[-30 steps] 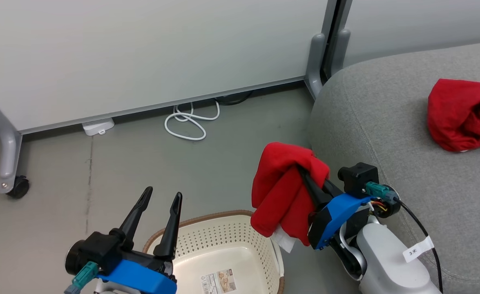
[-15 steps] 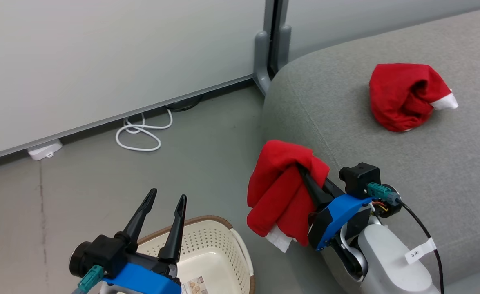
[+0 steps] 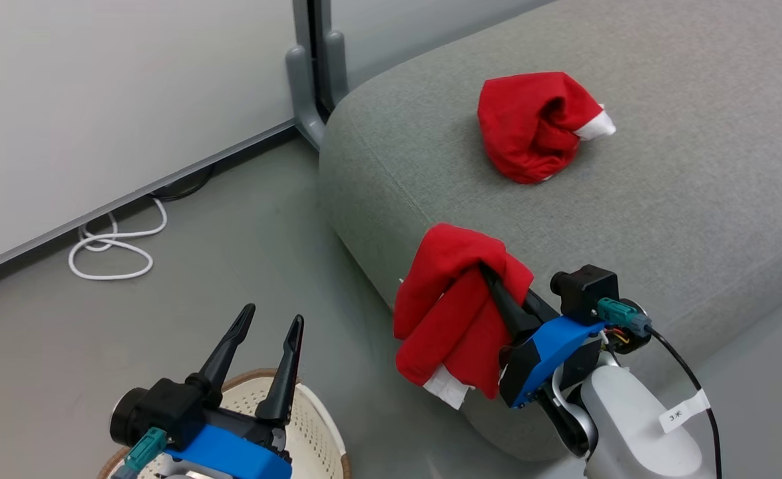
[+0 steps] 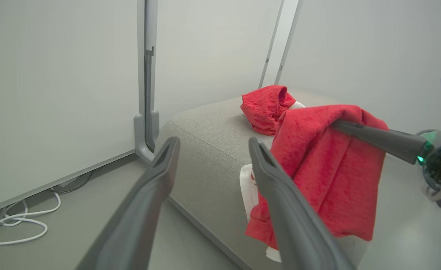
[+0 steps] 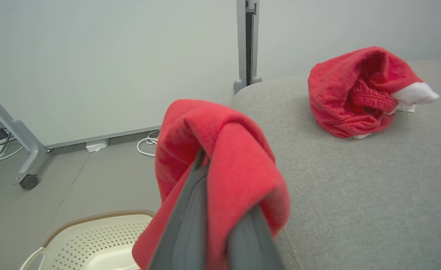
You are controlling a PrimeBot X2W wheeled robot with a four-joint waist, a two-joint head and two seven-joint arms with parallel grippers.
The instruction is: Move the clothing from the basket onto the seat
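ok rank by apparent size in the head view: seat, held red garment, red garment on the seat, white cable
1. seat
2. held red garment, looks slightly bigger than the next but is nearer the camera, so unsure
3. red garment on the seat
4. white cable

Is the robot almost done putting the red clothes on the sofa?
Nearly. Done: one red garment with a white tip lies on the seat. In hand: the right gripper, fingers shut, holds a second red garment, hanging beside the seat's edge. To do: carry it over the seat and let go.
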